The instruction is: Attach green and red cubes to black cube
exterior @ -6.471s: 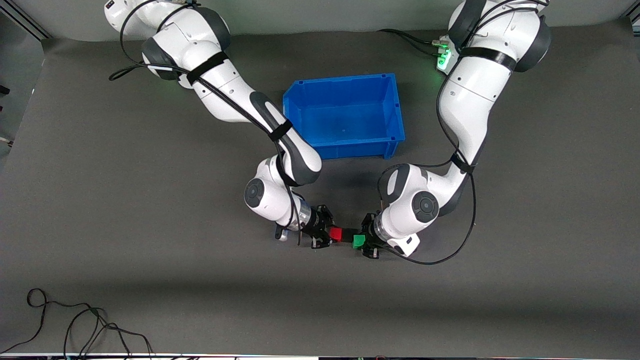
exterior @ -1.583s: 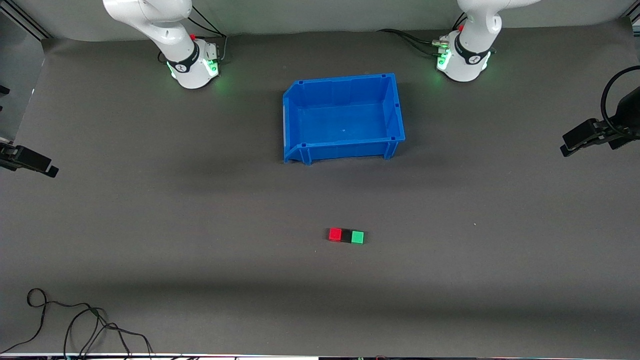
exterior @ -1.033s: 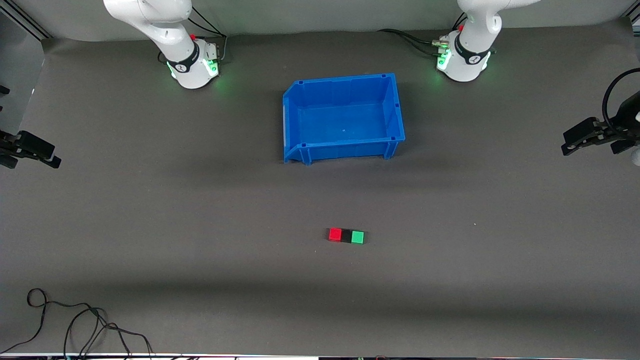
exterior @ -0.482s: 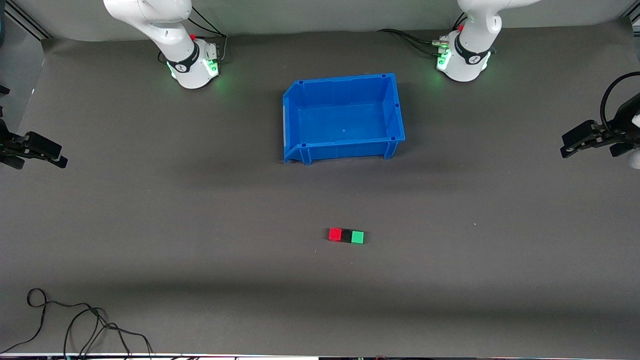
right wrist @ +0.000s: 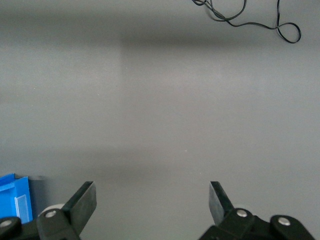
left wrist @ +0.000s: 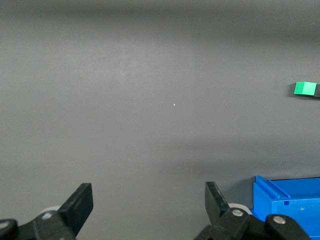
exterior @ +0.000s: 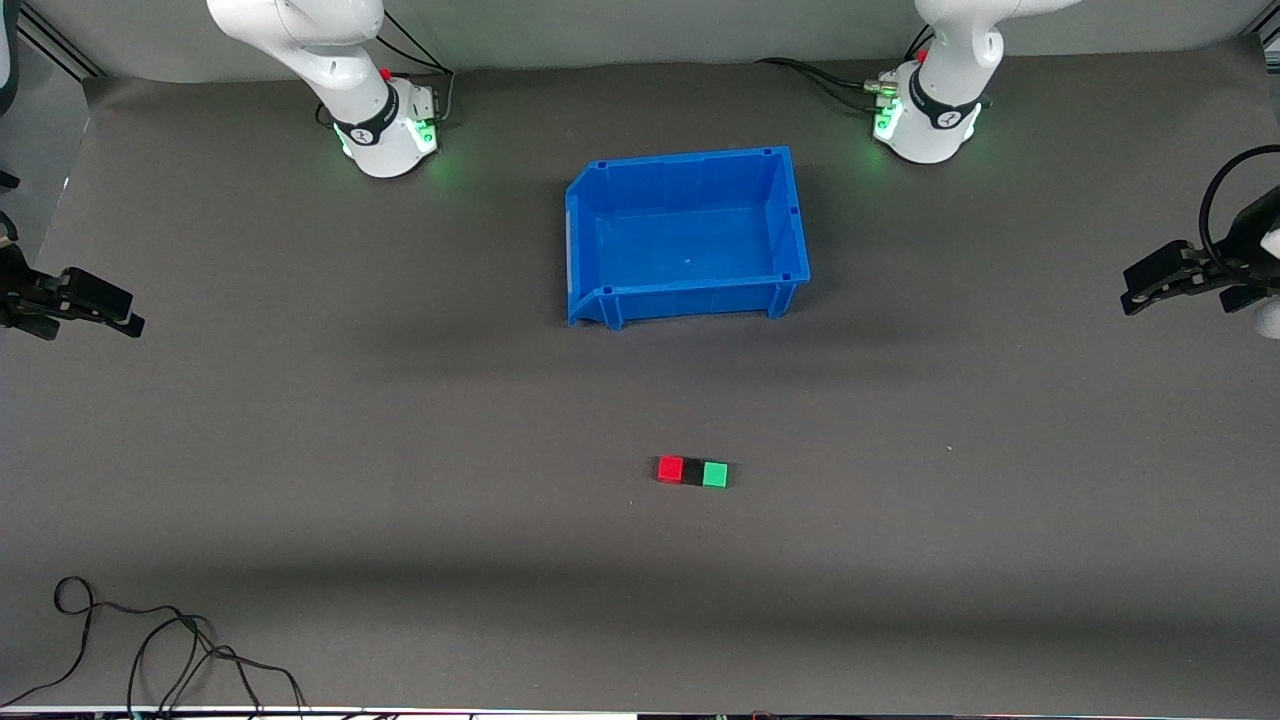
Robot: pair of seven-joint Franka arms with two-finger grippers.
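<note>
The red cube [exterior: 670,469], black cube [exterior: 692,473] and green cube [exterior: 714,474] sit touching in a row on the desk [exterior: 300,450], nearer the camera than the blue bin [exterior: 685,302]. The left end effector [exterior: 1160,284] and the right end effector [exterior: 95,308] wait at the desk's ends, fingers apart, holding nothing.

Three small equal cubes lined in one row, touching, flat on table, nearer front camera than bin. Red cube [exterior: 670,469] at right arm's end of row, black cube [exterior: 692,472] between, green cube [exterior: 715,474] at left arm's end.
</note>
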